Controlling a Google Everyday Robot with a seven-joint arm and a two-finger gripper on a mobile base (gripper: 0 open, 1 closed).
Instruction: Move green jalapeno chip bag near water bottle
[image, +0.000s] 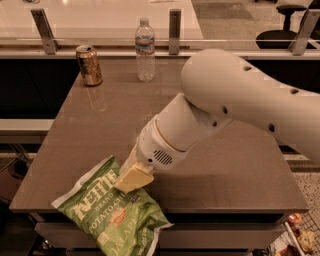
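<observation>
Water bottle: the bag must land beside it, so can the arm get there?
Probably yes: the gripper is at the green jalapeno chip bag by the near edge, and bare table runs to the water bottle.

Probably an office break area: stone counter (100, 130), glass partition (100, 22), desk chair (292, 10); gripper (132, 177) at counter's front edge

gripper (134, 176) on chip bag (107, 215) (bottom off-frame)
</observation>
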